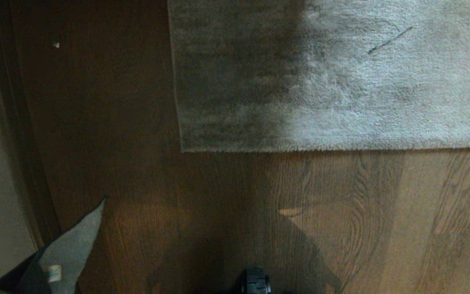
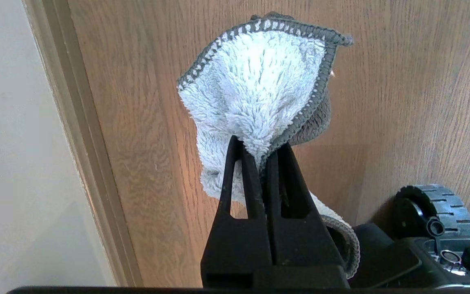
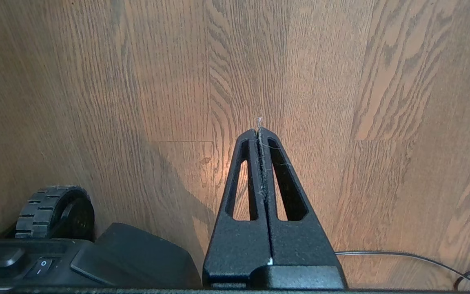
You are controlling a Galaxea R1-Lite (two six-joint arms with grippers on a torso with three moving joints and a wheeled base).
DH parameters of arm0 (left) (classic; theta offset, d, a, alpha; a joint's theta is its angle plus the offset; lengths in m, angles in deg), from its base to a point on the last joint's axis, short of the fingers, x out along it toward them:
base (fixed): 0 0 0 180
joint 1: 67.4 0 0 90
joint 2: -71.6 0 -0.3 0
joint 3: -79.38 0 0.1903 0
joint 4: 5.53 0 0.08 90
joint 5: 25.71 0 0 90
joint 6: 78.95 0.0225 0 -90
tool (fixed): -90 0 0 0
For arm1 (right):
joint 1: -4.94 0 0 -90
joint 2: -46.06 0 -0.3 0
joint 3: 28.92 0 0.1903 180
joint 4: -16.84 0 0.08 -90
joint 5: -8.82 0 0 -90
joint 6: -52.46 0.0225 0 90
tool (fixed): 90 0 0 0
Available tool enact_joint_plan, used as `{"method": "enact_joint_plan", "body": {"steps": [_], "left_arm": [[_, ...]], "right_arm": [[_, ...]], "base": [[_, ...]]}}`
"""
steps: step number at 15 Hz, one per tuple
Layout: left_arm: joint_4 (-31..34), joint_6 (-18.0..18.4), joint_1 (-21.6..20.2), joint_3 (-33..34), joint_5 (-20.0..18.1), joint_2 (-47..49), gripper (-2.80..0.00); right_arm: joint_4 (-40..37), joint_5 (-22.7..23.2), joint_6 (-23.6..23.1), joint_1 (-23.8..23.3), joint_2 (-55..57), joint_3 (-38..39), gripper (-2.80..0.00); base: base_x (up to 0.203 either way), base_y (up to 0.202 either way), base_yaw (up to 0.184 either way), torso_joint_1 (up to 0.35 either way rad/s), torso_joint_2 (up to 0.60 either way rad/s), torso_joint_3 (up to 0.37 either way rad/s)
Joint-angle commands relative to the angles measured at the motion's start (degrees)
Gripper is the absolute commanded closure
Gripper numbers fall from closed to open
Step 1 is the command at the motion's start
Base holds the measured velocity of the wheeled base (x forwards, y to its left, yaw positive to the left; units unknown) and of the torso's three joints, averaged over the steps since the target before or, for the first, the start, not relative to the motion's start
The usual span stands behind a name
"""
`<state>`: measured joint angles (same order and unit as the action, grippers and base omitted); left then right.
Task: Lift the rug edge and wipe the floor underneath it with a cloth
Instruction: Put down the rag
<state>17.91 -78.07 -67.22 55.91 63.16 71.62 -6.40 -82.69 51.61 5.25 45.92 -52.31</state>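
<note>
While the rug edge point(image 1: 333, 149) lies flat, bare floor point(image 1: 341, 212) fronts it.

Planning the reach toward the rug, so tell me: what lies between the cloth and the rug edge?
Only bare floor. The head view shows plain wood planks between the cloth in the left tool and the rug edge, with nothing lying on them.

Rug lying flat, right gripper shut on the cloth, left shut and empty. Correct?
Grippers swapped. The left wrist view shows the left gripper shut on the cloth; the right gripper is shut and empty. The rug edge does lie flat on the floor.
</note>
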Motion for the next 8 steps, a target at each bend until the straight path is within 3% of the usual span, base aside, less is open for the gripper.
{"method": "enact_joint_plan", "body": {"steps": [1, 8], "left_arm": [[0.0, 0.0, 0.0, 0.0, 0.0, 0.0, 0.0], [0.0, 0.0, 0.0, 0.0, 0.0, 0.0, 0.0]], "right_arm": [[0.1, 0.0, 0.2, 0.0, 0.1, 0.0, 0.0], [0.1, -0.3, 1.6, 0.0, 0.1, 0.0, 0.0]], "base": [[0.0, 0.0, 0.0, 0.0, 0.0, 0.0], [0.0, 0.0, 0.0, 0.0, 0.0, 0.0]]}}
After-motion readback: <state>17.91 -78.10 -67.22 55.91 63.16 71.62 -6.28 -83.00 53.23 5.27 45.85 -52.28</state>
